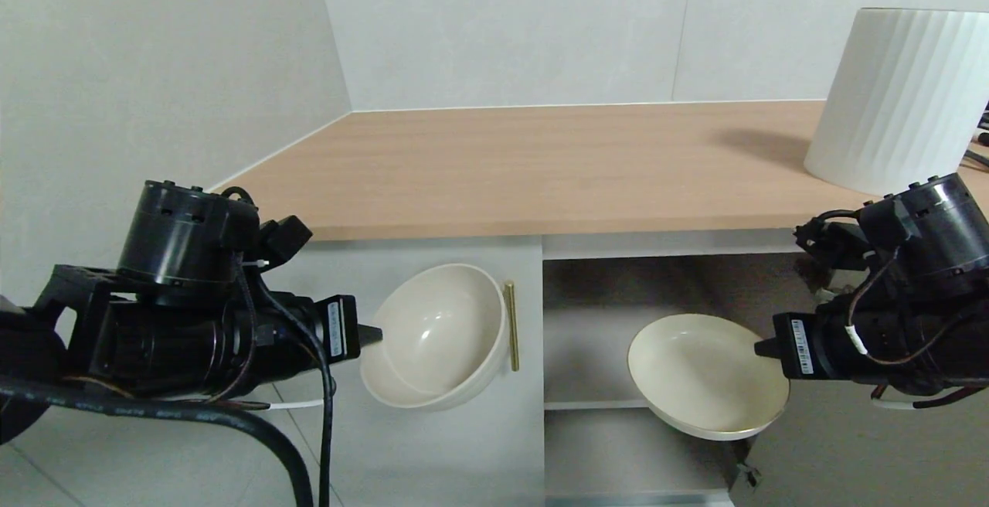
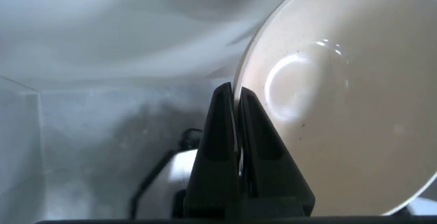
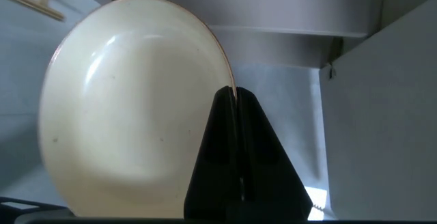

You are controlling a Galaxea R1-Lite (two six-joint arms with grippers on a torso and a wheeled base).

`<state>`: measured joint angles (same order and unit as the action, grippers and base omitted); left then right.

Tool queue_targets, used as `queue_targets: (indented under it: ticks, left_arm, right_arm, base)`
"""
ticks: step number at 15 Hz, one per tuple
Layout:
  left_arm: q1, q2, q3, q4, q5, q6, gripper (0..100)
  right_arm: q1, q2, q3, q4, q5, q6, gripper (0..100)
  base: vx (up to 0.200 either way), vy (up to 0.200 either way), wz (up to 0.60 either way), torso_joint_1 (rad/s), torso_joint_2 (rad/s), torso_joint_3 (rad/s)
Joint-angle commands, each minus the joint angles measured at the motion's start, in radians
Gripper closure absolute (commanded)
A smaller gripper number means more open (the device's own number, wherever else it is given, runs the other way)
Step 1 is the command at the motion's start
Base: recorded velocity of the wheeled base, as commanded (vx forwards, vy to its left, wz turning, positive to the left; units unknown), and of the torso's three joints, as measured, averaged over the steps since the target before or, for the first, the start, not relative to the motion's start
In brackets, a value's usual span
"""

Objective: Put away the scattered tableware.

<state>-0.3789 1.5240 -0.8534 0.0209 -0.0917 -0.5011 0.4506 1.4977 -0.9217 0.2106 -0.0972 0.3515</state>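
Note:
My left gripper [image 1: 377,333] is shut on the rim of a deep cream bowl [image 1: 434,337], held tilted in the air in front of the closed cabinet door. From the left wrist, the fingers [image 2: 220,125] pinch the bowl's [image 2: 341,94] edge. My right gripper [image 1: 761,348] is shut on the rim of a shallow cream plate [image 1: 707,374] with a thin gold edge, held in front of the open cabinet compartment. From the right wrist, the fingers [image 3: 222,132] clamp the plate's [image 3: 130,108] rim.
A wooden countertop [image 1: 556,167] runs above the cabinet. A white ribbed lampshade [image 1: 900,97] stands at its right end. The closed left door carries a brass handle [image 1: 511,325]. The open right compartment has a shelf [image 1: 591,403] inside.

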Motion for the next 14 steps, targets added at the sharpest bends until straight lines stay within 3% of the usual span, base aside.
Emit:
queue_targets:
  ticks: [1,8,11,14]
  left_arm:
    - [0.000,-0.001,0.011,-0.001,0.000,0.010,100]
    - [-0.015,0.002,0.027,-0.001,-0.005,0.021,100]
    - [-0.067,0.011,0.073,0.004,-0.011,0.113,100]
    - [-0.086,0.018,0.073,0.031,-0.011,0.122,100]
  right_arm:
    - [0.000,0.004,0.000,0.000,0.001,0.000,100]
    - [0.000,0.013,0.000,0.000,0.001,0.000,100]
    - [0.000,0.111,0.001,-0.013,-0.001,-0.034,100]
    - [0.000,0.237,0.027,-0.103,0.008,-0.031,100]
  base:
    - [0.000,0.000,0.00,-0.119,0.43,0.315]
    - [0.000,0.000,0.00,-0.020,0.08,0.055]
    - [0.000,0.000,0.00,0.000,0.00,0.000]
    - [0.000,0.000,0.00,0.000,0.00,0.000]
